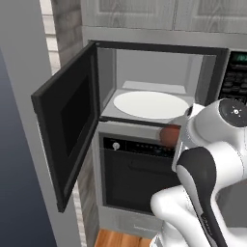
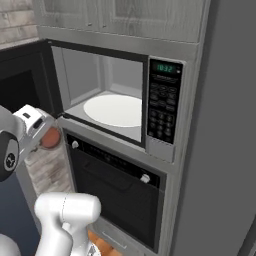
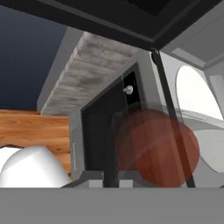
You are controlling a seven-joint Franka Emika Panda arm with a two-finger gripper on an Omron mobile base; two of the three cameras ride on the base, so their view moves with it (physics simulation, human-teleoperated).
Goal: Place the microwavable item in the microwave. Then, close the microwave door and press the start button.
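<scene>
Centrally, the microwave [image 1: 159, 77] gapes, its door [image 1: 67, 128] swung to frame left so the plate [image 1: 150, 104] is reachable, while at lower right the gripper [image 3: 153, 175] seems clamped on the tumbler [image 1: 169, 135] just below the cavity's sill.

The short clear glass tumbler with a reddish-brown lower half [image 1: 168, 135] is mostly hidden behind the white arm; its bottom is cut off in the hand view. The gripper's 2 fingertips can be made out in the hand view. The black keypad panel [image 1: 235, 77] runs past the picture's right edge.
</scene>
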